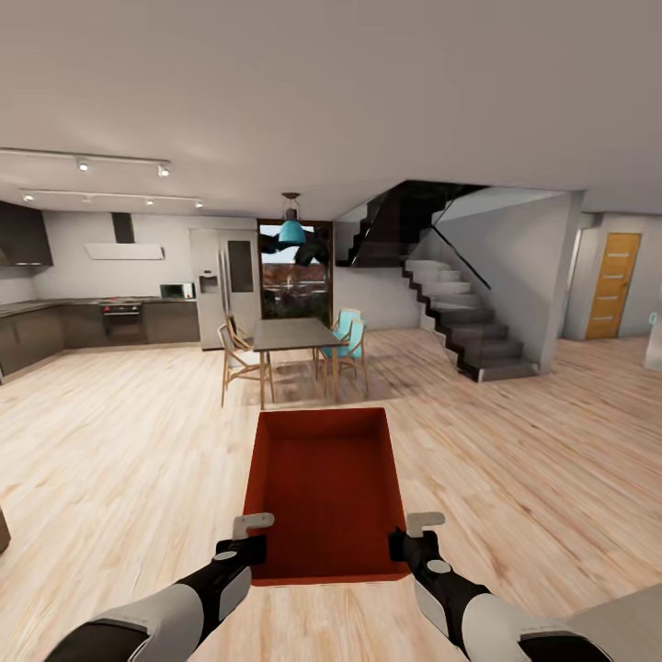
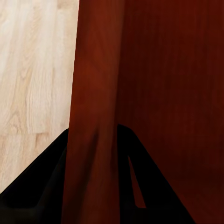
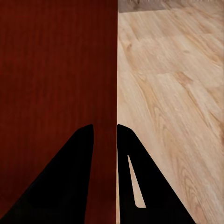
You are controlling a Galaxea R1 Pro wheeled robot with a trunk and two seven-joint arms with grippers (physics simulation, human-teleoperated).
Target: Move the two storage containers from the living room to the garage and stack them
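1. The left pincer [image 1: 246,541] and right pincer [image 1: 412,538] are each clenching a side wall of 1 storage container [image 1: 324,487], carrying it above the wood floor [image 1: 515,478].
2. It is looking stiff, light and smooth-walled; 2 opposite wall grips suit it.
3. Beyond, the dining table [image 1: 296,335] and orange door [image 1: 613,285] are standing.

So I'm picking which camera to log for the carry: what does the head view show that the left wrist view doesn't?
Head view alone: both grippers, left and right, at the orange-red rectangular storage container's sides, plus the dark dining table, staircase and orange-wood door. Left wrist alone: black fingers straddling the container's wall. Shared: container, light wood plank floor.
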